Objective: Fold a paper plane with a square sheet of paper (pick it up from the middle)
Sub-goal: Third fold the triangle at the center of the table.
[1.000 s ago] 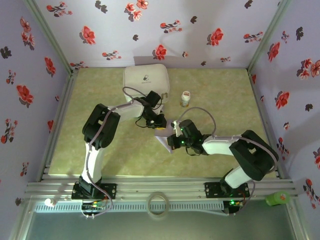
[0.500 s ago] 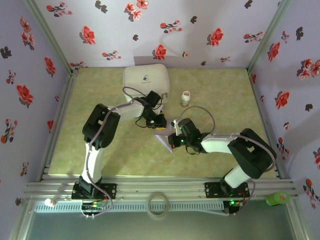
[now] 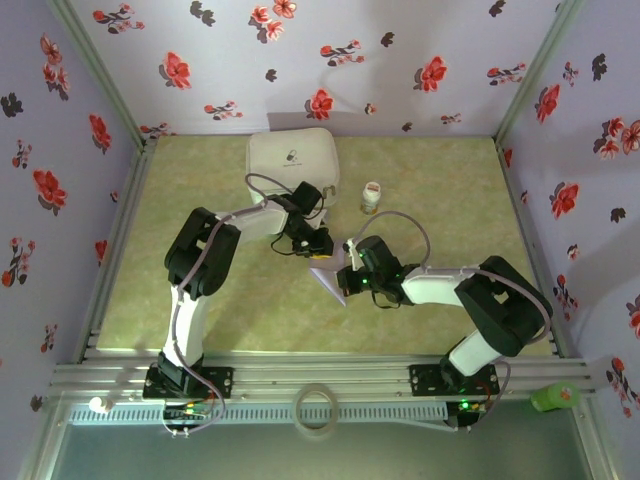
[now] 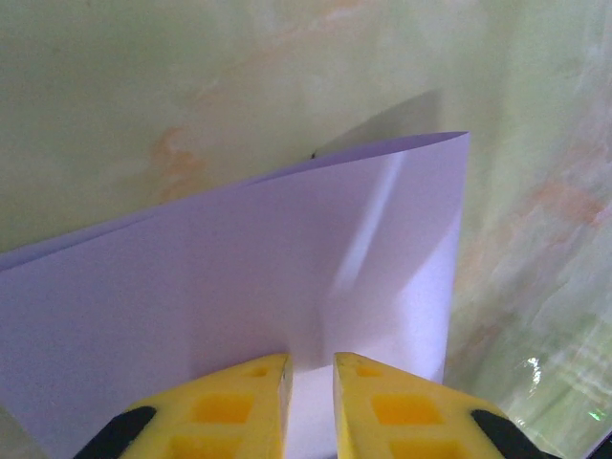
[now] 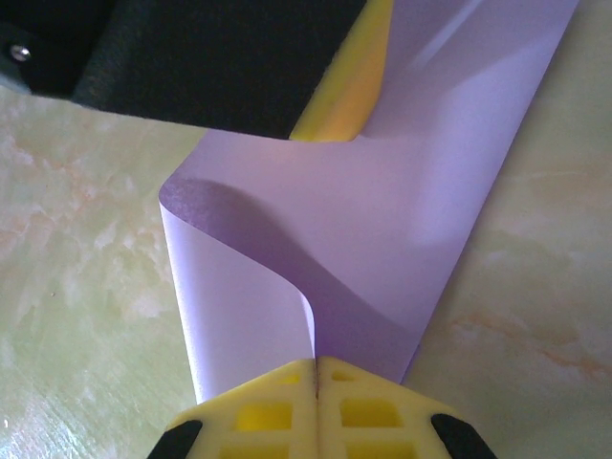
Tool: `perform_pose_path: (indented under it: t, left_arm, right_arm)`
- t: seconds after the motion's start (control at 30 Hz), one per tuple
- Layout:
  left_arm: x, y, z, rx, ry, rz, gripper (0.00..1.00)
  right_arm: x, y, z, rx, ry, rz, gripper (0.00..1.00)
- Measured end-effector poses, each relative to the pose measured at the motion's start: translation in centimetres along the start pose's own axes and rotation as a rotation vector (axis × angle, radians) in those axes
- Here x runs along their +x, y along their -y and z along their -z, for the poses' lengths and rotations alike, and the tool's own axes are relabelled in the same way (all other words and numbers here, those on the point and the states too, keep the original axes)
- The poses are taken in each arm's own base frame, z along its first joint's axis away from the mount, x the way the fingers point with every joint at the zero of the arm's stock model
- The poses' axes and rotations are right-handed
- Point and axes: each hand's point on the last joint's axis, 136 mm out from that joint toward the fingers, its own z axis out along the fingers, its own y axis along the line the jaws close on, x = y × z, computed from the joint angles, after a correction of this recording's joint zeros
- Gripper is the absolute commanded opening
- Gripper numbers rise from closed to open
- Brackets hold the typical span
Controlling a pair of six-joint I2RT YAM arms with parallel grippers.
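Top external: right tool [image 3: 342, 284] (pinched on lavender sheet [image 3: 328, 279], unlike left tool [image 3: 318, 257]) edged slightly leftward.

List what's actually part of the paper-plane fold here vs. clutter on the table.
In the job:
- thin lavender square sheet of paper, partly folded
- left gripper, fingers part open over it
- right gripper, shut on it

Lying about:
- white zip case
- small labelled bottle
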Motion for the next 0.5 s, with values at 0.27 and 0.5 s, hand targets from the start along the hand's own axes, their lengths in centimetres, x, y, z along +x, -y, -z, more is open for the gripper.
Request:
perform_pose_path:
  t: [0.27,0.5]
  left_arm:
    - [-0.01,0.00,0.00,0.000,0.000,0.000,0.20]
    - [0.00,0.00,0.00,0.000,0.000,0.000,0.20]
  right_arm:
    - [-0.01,0.00,0.00,0.002,-0.003,0.000,0.00]
    - [0.55,0.39,-0.50,0.012,-0.026,-0.006,0.00]
